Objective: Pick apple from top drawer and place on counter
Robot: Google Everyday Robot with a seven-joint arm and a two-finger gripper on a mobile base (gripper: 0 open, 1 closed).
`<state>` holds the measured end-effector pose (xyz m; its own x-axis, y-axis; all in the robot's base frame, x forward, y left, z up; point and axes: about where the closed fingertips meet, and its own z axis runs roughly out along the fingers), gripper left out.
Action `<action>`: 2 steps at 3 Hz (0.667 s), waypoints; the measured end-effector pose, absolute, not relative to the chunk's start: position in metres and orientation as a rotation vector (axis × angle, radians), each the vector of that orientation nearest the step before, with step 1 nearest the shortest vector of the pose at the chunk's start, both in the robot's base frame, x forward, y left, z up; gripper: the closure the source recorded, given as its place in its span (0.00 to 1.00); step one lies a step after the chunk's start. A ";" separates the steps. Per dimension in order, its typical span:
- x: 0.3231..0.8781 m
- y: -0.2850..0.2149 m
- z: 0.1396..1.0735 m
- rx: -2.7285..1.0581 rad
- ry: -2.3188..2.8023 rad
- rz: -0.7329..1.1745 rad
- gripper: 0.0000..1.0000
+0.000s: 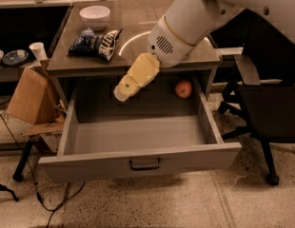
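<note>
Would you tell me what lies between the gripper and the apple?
Nothing: in the camera view, only the bare top drawer separates the gripper, hovering over its back, from the apple at back right.

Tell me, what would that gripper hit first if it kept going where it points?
Probably the bare floor of the top drawer, near its left wall, though depth is unclear. The gripper hangs over the drawer's back left, pointing down-left, away from the apple at back right.

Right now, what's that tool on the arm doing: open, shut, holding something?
The tool: open or closed cannot be told; it hangs over the top drawer, apart from the apple lying at the drawer's back right.
</note>
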<state>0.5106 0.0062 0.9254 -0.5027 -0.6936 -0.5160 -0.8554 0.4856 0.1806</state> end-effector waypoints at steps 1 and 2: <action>0.529 0.001 0.908 -1.087 2.448 0.508 0.00; 0.539 -0.020 0.883 -0.861 2.552 0.465 0.00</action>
<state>0.5395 -0.0199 0.8830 -0.7276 -0.4967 -0.4732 -0.6317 0.7540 0.1798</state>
